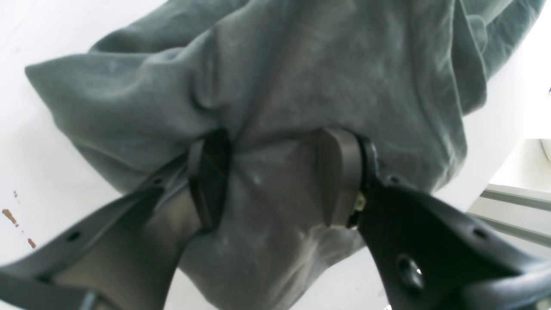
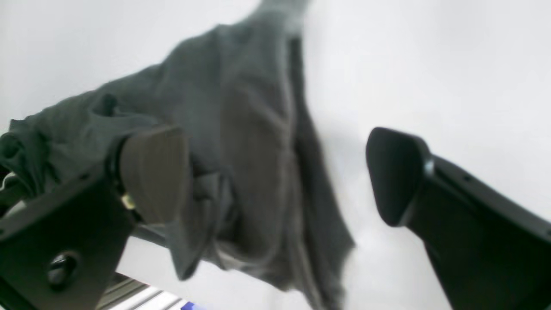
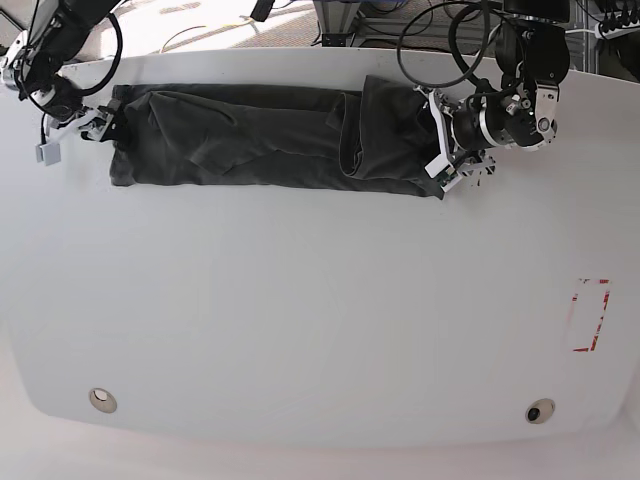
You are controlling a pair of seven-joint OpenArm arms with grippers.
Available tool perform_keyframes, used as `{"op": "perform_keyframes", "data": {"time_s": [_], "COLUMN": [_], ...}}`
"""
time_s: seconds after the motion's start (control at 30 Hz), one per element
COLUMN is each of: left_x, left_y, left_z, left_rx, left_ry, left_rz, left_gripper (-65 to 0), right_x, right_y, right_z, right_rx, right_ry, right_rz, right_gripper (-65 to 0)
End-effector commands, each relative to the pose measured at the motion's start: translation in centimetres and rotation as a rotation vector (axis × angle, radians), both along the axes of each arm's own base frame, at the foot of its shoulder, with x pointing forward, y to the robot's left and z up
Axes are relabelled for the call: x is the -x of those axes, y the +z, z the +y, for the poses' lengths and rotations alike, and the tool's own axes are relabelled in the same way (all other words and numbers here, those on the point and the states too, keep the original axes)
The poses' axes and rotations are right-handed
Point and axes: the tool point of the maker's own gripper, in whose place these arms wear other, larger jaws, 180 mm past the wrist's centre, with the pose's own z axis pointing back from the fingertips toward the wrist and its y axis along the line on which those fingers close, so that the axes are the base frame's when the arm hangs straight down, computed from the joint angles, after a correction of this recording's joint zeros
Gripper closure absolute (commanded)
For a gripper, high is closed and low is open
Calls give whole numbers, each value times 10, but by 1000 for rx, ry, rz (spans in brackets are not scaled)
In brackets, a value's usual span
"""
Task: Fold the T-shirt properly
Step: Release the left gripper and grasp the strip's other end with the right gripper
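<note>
The dark grey T-shirt (image 3: 250,140) lies as a long, wrinkled band along the far side of the white table (image 3: 300,300), with a folded-over flap near its right end. My left gripper (image 3: 441,150) is at that right end. In the left wrist view its two pads stand apart over the T-shirt (image 1: 301,64), so the left gripper (image 1: 275,178) is part open. My right gripper (image 3: 106,126) sits at the band's left end. In the right wrist view the right gripper (image 2: 275,176) stands wide open: one pad (image 2: 155,172) hangs above the T-shirt (image 2: 241,107), the other hangs clear over bare table.
A red-outlined rectangle (image 3: 590,315) marks the table's right side. Two round fittings (image 3: 102,400) (image 3: 540,411) sit near the front edge. Cables and frame parts (image 3: 440,30) crowd the back edge. An aluminium rail (image 1: 508,206) runs beside the table.
</note>
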Motion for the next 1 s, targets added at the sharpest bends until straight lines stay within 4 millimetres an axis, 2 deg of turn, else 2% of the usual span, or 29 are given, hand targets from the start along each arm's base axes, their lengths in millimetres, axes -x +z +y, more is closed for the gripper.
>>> {"op": "perform_keyframes", "data": {"time_s": [0.0, 0.17, 0.23, 0.33, 0.4, 0.47, 0.5, 0.6, 0.83, 0.9, 0.97], "left_x": [-2, -10, -14, -17, -23, -28, -30, -30, -31, -33, -40], "left_y": [-1, 3, 5, 6, 8, 10, 11, 11, 14, 21, 37], "left_z": [7, 17, 21, 23, 28, 30, 30, 30, 18, 16, 9], "left_rx": [-44, -50, -46, -35, -52, -63, -65, -64, -32, -27, 18], "left_ry": [-8, 28, 52, 84, 94, 95, 95, 95, 97, 94, 103], "left_rz": [6, -11, -18, -20, -25, -27, -27, -29, -34, -57, -103], "left_gripper": [-306, -306, -306, -306, -306, -306, -306, -306, -306, -306, -306], "right_x": [4, 2, 0, 1, 1, 0, -1, -1, -6, -10, -12], "right_y": [-6, 0, 1, -1, -1, 0, 1, 3, 36, 45, 53], "right_z": [25, 57, 62, 64, 64, 63, 63, 62, 55, 55, 55], "right_rx": [-4, -1, -2, -8, -7, -4, -1, 10, 135, 164, 188], "right_ry": [53, 112, 119, 117, 117, 118, 120, 124, 168, 179, 188], "right_rz": [33, 1, -5, -3, -1, -4, -6, -10, -77, -100, -117], "right_gripper": [-634, -628, -582, -407, -235, -103, -11, 0, 0, 0, 0]}}
